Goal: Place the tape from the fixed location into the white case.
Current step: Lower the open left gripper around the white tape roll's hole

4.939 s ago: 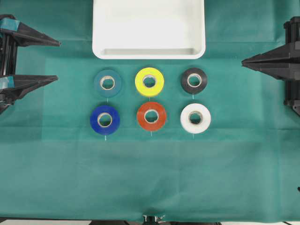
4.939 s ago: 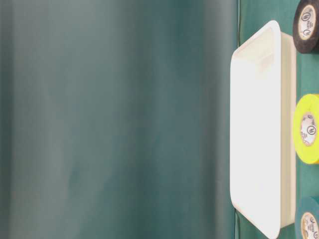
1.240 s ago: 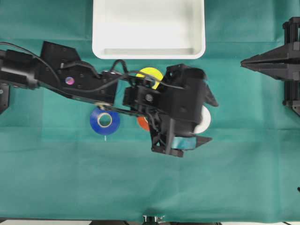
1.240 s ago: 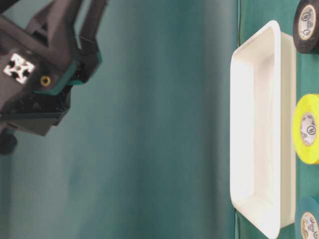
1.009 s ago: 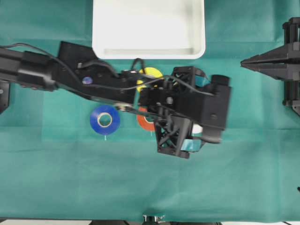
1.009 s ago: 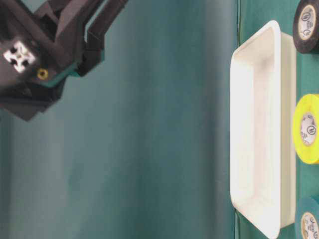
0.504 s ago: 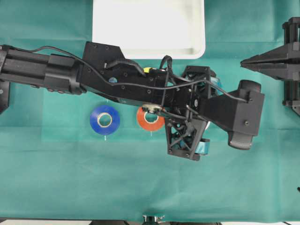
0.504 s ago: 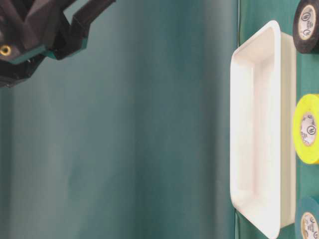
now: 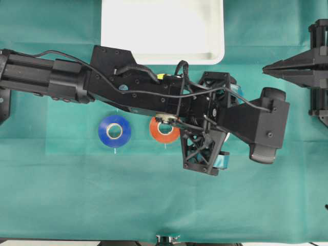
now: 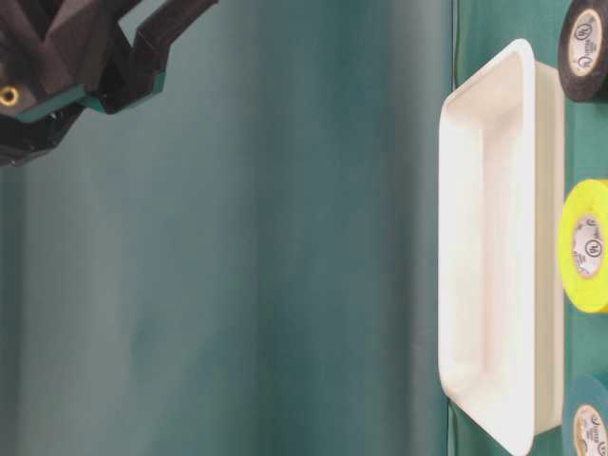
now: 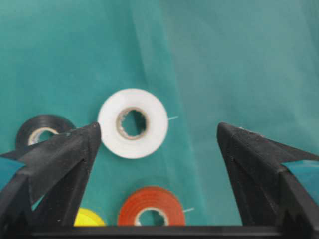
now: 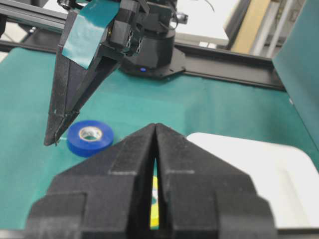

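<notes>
While the tape [image 11: 133, 123] lies flat on the tabletop [image 11: 224, 64], beside the black roll [image 11: 42, 132] and above the orange roll [image 11: 151, 211] in wrist view, left pincer [image 11: 157, 137] hangs over it w/ jaws wide apart. Shift pincer left to center, then descend. Right pincer [image 12: 155, 144] is together, parked.

A white roll of tape with a pale cardboard core [image 11: 133, 123] lies on plain green cloth [image 9: 77, 195], alongside black [image 11: 42, 131], orange [image 11: 151, 213], yellow [image 10: 585, 245] and blue [image 9: 115, 131] tape rolls. The shallow rectangular plastic tray [image 9: 163, 55] is white.
</notes>
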